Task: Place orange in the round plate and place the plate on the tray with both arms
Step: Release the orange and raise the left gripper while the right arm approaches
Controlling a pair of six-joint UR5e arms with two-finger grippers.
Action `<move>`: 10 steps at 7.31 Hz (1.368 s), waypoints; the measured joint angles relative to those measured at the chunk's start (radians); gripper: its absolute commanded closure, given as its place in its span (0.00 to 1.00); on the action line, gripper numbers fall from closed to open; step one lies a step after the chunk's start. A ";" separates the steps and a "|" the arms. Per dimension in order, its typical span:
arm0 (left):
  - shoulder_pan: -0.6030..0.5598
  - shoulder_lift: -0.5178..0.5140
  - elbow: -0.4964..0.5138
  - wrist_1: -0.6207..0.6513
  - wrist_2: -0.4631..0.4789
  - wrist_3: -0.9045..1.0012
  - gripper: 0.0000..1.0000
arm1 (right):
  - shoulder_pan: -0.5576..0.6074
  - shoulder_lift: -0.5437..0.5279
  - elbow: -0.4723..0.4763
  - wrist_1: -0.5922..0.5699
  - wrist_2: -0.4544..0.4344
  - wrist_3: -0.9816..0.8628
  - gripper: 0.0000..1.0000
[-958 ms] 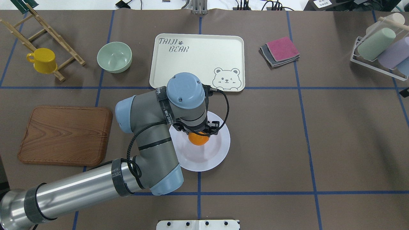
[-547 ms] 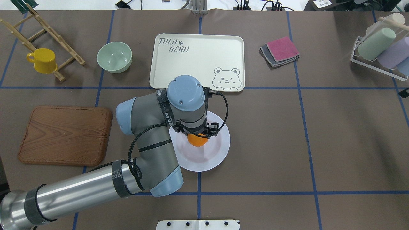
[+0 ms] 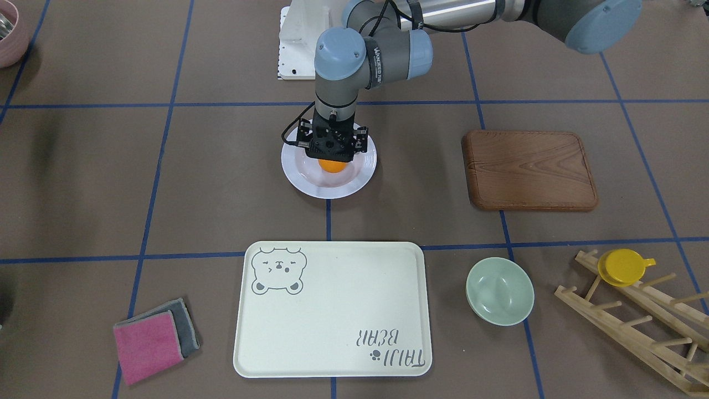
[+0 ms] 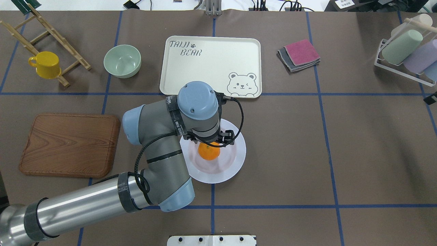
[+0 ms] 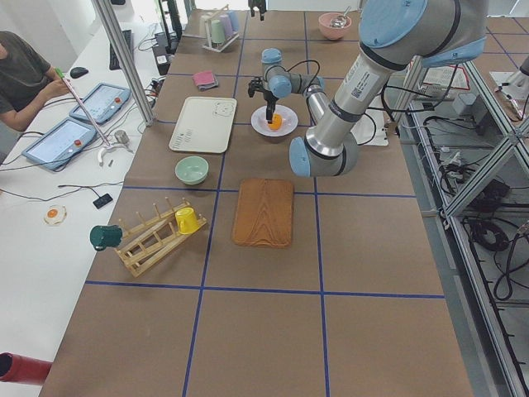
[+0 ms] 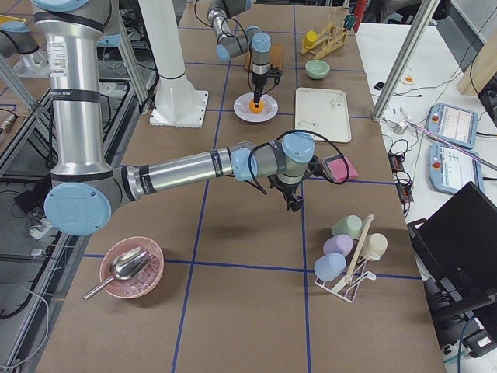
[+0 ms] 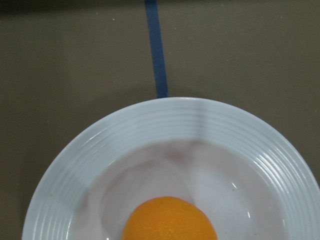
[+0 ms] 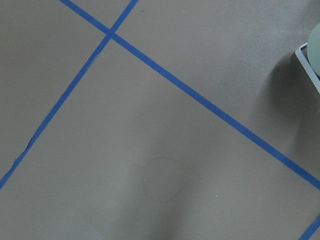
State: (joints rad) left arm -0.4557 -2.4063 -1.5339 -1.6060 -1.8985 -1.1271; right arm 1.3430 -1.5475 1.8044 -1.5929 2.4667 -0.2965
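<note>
The orange [image 4: 209, 152] [image 7: 170, 220] rests in the sunken centre of the white round plate [image 4: 236, 150] [image 3: 364, 169], which stands on the table just in front of the cream bear tray [image 4: 211, 68] [image 3: 332, 310]. My left gripper [image 4: 209, 146] [image 3: 332, 157] hangs straight over the orange, its fingers open on either side of the fruit. The wrist view shows no fingers, only the plate's ridged rim [image 7: 150, 127] and the orange. My right gripper [image 6: 294, 203] hovers over bare table off to the right; it is open.
A wooden board [image 4: 70, 145] lies left of the plate. Green bowl [image 4: 122, 60] and yellow cup [image 4: 45, 64] on a wooden rack sit far left. Folded cloths [image 4: 298, 54] lie right of the tray, a cup rack [image 4: 406, 51] far right.
The left gripper opened wider and the orange sank into the plate's centre. More of the orange shows under the gripper than before, as the fingers have let go.
</note>
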 measured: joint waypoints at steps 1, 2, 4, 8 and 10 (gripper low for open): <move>-0.020 0.037 -0.068 0.004 -0.005 0.006 0.01 | -0.027 0.006 -0.005 0.045 0.000 0.090 0.00; -0.059 0.103 -0.155 0.008 -0.023 0.036 0.01 | -0.070 0.009 -0.023 0.158 -0.001 0.257 0.00; -0.152 0.227 -0.265 0.010 -0.072 0.150 0.01 | -0.172 0.013 -0.052 0.431 -0.007 0.674 0.00; -0.402 0.537 -0.422 0.009 -0.242 0.524 0.01 | -0.422 0.088 -0.103 0.870 -0.188 1.420 0.00; -0.490 0.594 -0.432 0.012 -0.287 0.620 0.01 | -0.594 0.140 -0.107 1.024 -0.407 1.754 0.00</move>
State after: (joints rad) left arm -0.9454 -1.8128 -1.9655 -1.5939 -2.1851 -0.5071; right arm 0.7489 -1.4077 1.6969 -0.5692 2.0598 1.4573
